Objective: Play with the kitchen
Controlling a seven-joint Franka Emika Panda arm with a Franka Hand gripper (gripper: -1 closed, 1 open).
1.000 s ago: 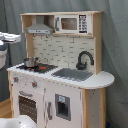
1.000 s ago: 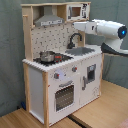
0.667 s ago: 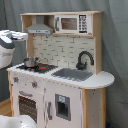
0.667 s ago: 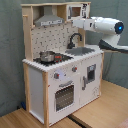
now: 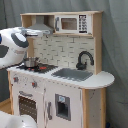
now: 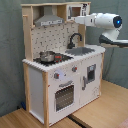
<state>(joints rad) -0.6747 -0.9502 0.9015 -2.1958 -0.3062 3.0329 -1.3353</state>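
Grey curtain backed the kitchen (image 6: 60, 65) standing on a wooden floor (image 6: 107, 107), pot (image 6: 47, 56) on its stove at 9 o'clock of the sink (image 6: 82, 51), arm (image 6: 102, 21) reaching toward the upper cabinet, gripper's fingers impossible to tell.

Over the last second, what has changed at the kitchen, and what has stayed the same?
The arm has reached further across the top of the kitchen, towards the hood. Nothing was gripped or released. The pot on the stove, the faucet and the doors are unchanged.
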